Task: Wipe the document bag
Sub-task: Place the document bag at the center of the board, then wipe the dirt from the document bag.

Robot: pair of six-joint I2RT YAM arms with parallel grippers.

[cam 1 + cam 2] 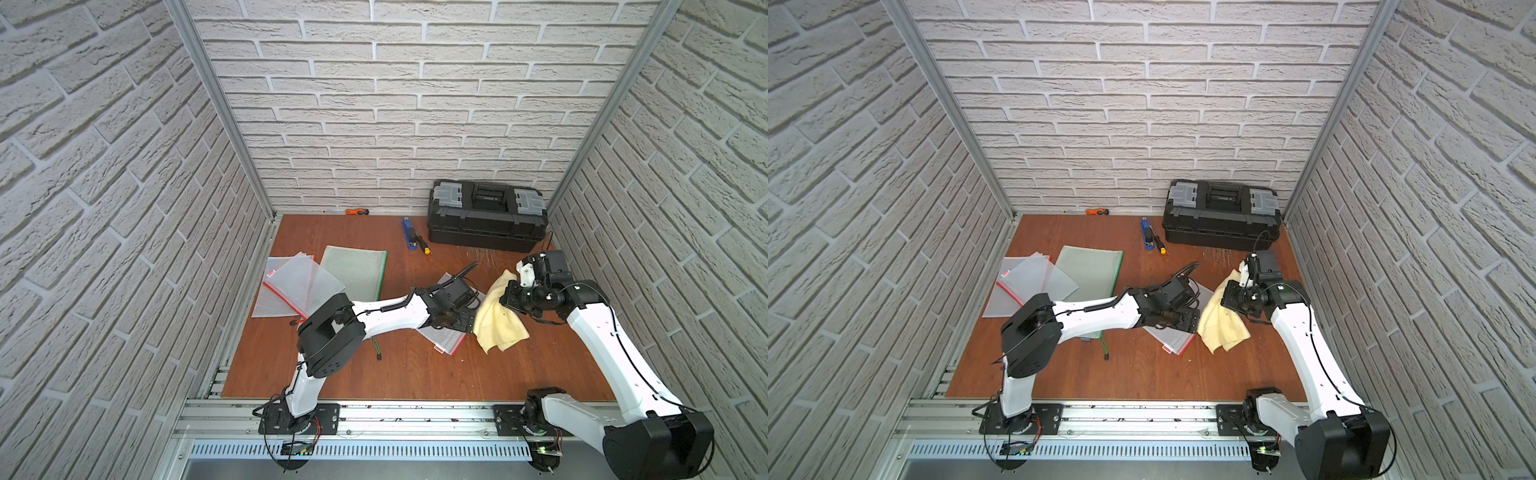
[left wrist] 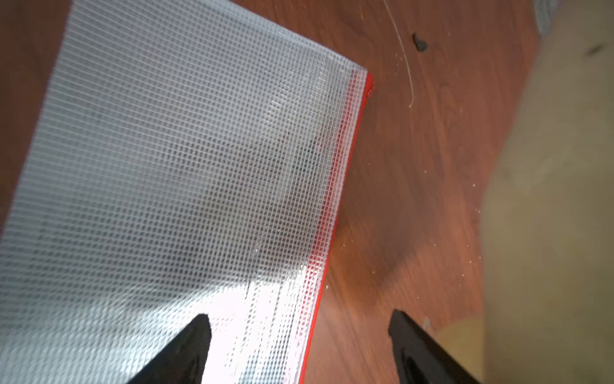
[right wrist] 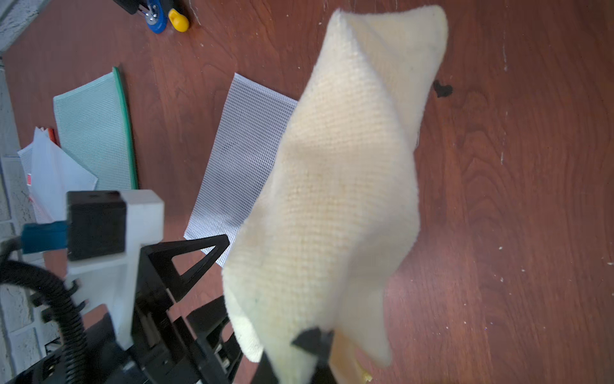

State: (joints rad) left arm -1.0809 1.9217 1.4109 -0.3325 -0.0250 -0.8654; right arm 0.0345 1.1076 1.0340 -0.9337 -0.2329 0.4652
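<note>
Left gripper [image 2: 299, 317], jaws apart, over the red-edged document bag [image 2: 166, 166] lying flat mid-table [image 1: 415, 374]; right gripper [image 3: 314, 335] clamped on the yellow cloth [image 3: 332, 199]: if left unpinned, the light bag may slide under the wipe.

A lab test booth: brick-print wall panels [image 1: 415, 104], aluminium frame [image 1: 216, 95], toolbox [image 1: 486, 216].

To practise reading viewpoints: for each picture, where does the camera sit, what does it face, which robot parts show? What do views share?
Top views: high at the front, facing down and back onto the table; left arm, right arm, left gripper, right gripper show.
Left wrist: on the left arm, facing down at the document bag; open fingertips show.
Right wrist: on the right arm, facing the yellow cloth in its shut gripper.
Shared: all show document bag and yellow cloth.
</note>
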